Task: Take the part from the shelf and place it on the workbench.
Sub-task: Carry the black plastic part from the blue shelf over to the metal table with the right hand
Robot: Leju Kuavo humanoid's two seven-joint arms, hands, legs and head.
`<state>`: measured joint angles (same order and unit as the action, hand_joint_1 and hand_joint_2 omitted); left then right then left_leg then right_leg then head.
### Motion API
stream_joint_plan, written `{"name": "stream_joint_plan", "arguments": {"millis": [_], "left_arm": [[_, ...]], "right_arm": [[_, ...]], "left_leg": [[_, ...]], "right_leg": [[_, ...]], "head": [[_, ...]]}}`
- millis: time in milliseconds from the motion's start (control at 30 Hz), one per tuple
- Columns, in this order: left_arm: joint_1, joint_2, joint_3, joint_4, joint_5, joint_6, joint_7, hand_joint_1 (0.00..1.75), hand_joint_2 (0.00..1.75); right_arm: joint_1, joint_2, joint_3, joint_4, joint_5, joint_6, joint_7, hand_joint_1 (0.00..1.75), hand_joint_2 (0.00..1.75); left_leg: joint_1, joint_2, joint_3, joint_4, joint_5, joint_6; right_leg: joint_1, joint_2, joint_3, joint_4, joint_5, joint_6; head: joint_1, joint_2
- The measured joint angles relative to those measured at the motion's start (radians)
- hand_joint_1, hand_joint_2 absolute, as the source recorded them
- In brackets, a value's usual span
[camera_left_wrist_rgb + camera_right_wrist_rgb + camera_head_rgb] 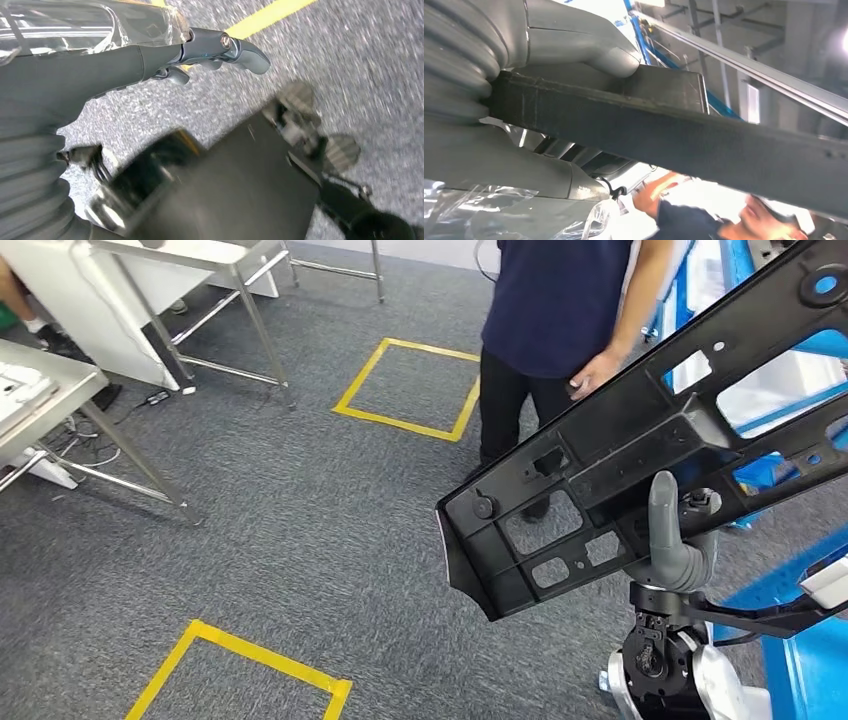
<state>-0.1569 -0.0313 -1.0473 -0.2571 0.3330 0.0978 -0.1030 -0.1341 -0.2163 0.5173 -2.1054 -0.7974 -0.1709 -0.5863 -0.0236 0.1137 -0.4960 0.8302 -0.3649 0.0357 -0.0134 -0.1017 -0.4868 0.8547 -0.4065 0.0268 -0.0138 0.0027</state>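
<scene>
A long black plastic part [640, 440] with ribs and cut-outs stretches slantwise from the upper right corner down to the lower middle of the head view. My right hand [672, 545] grips it near its lower end, the grey thumb lying up across its face. In the right wrist view the part's dark edge [674, 140] runs between the thumb [589, 50] and the rest of the hand. My left hand [215, 50] hangs over the grey carpet with its fingers loosely out and nothing in them. A metal workbench [45, 390] stands at the far left.
A person in a dark shirt [560, 300] stands close behind the part, one hand near its upper edge. Blue shelf frames [800, 640] are at the right. Yellow tape squares [410, 390] mark the carpet. Another metal table [200, 260] stands at the back left.
</scene>
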Motion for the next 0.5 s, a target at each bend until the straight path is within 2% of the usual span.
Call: {"name": "stream_joint_plan", "arguments": {"millis": [33, 67, 100, 133, 167, 200, 233, 267, 300, 333, 367, 433, 467, 500], "left_arm": [[-0.001, 0.000, 0.000, 0.000, -0.001, 0.000, 0.000, 0.00, 1.75], [0.000, 0.001, -0.001, 0.000, -0.003, 0.000, 0.001, 0.00, 1.75], [0.002, 0.001, -0.001, 0.000, -0.006, 0.000, 0.003, 0.00, 1.75], [0.002, 0.000, -0.002, 0.000, -0.009, -0.001, 0.005, 0.00, 1.75], [0.003, -0.001, -0.002, 0.000, -0.011, -0.001, 0.006, 0.00, 1.75], [0.002, -0.001, -0.003, 0.000, -0.012, -0.001, 0.007, 0.00, 1.75], [0.002, -0.002, -0.004, 0.000, -0.012, -0.002, 0.007, 0.00, 1.75], [0.002, -0.002, -0.004, 0.000, -0.012, -0.002, 0.007, 0.00, 1.75], [0.004, -0.003, -0.005, 0.000, -0.011, -0.001, 0.007, 0.00, 1.75], [0.005, -0.003, -0.005, 0.000, -0.011, -0.001, 0.008, 0.00, 1.75], [0.006, -0.003, -0.005, 0.000, -0.010, -0.001, 0.008, 0.00, 1.75], [0.004, -0.003, -0.005, 0.000, -0.010, 0.000, 0.008, 0.00, 1.75], [0.003, -0.003, -0.005, 0.000, -0.010, 0.000, 0.008, 0.00, 1.75], [0.004, -0.003, -0.005, 0.000, -0.010, 0.000, 0.008, 0.00, 1.75]], "right_arm": [[0.001, 0.000, 0.000, 0.000, 0.000, 0.000, -0.001, 1.75, 1.75], [0.003, 0.000, -0.002, -0.001, -0.001, 0.000, -0.001, 1.75, 1.75], [0.004, 0.000, -0.003, -0.001, -0.001, 0.000, -0.001, 1.75, 1.75], [0.006, 0.000, -0.004, -0.001, -0.001, 0.001, -0.001, 1.75, 1.75], [0.007, -0.001, -0.006, -0.002, -0.001, 0.002, -0.002, 1.75, 1.75], [0.010, -0.002, -0.007, -0.002, -0.001, 0.003, -0.002, 1.75, 1.75], [0.012, -0.002, -0.008, -0.001, -0.001, 0.003, -0.002, 1.75, 1.75], [0.014, -0.003, -0.008, -0.001, -0.001, 0.003, -0.002, 1.75, 1.75], [0.016, -0.003, -0.009, -0.001, -0.001, 0.003, -0.003, 1.75, 1.75], [0.016, -0.003, -0.009, -0.001, -0.001, 0.003, -0.003, 1.75, 1.75], [0.016, -0.003, -0.010, -0.001, -0.001, 0.003, -0.003, 1.75, 1.75], [0.015, -0.003, -0.011, -0.002, -0.001, 0.003, -0.003, 1.75, 1.75], [0.015, -0.003, -0.012, -0.002, -0.001, 0.003, -0.003, 1.75, 1.75], [0.015, -0.003, -0.012, -0.002, -0.001, 0.003, -0.003, 1.75, 1.75]], "left_leg": [[-0.001, -0.015, -0.001, -0.002, 0.002, 0.002], [0.001, -0.033, 0.000, -0.004, 0.004, 0.004], [0.005, -0.048, 0.003, -0.008, 0.007, 0.008], [0.009, -0.063, 0.007, -0.010, 0.010, 0.013], [0.011, -0.079, 0.009, -0.011, 0.012, 0.017], [0.012, -0.095, 0.008, -0.011, 0.013, 0.020], [0.012, -0.112, 0.009, -0.011, 0.014, 0.022], [0.012, -0.130, 0.009, -0.011, 0.014, 0.022], [0.013, -0.148, 0.011, -0.010, 0.014, 0.022], [0.015, -0.165, 0.013, -0.010, 0.014, 0.021], [0.017, -0.182, 0.014, -0.008, 0.013, 0.019], [0.020, -0.211, 0.013, -0.002, 0.009, 0.011], [0.021, -0.224, 0.011, -0.001, 0.008, 0.005], [0.021, -0.235, 0.008, -0.002, 0.008, 0.000]], "right_leg": [[0.002, -0.013, 0.003, -0.001, -0.003, 0.006], [-0.001, -0.013, 0.005, 0.003, -0.009, 0.011], [-0.002, 0.002, 0.001, 0.020, -0.024, 0.016], [-0.003, 0.026, -0.016, 0.062, -0.050, 0.019], [-0.005, 0.058, -0.048, 0.131, -0.085, 0.020], [-0.004, 0.080, -0.090, 0.216, -0.123, 0.021], [-0.003, 0.091, -0.132, 0.296, -0.152, 0.021], [-0.003, 0.096, -0.161, 0.347, -0.162, 0.021], [-0.004, 0.097, -0.169, 0.352, -0.150, 0.021], [-0.005, 0.100, -0.155, 0.313, -0.120, 0.021], [-0.007, 0.114, -0.122, 0.236, -0.077, 0.022], [-0.014, 0.164, -0.050, 0.078, -0.007, 0.024], [-0.016, 0.183, -0.027, 0.029, 0.011, 0.022], [-0.015, 0.188, -0.019, 0.010, 0.016, 0.017]], "head": [[0.000, 0.000], [0.000, 0.000], [0.000, 0.000], [0.000, 0.000], [0.000, 0.000], [0.000, 0.000], [0.001, 0.000], [0.001, 0.000], [0.001, 0.000], [0.001, 0.000], [0.001, 0.000], [0.001, 0.000], [0.002, 0.000], [0.002, 0.000]]}}
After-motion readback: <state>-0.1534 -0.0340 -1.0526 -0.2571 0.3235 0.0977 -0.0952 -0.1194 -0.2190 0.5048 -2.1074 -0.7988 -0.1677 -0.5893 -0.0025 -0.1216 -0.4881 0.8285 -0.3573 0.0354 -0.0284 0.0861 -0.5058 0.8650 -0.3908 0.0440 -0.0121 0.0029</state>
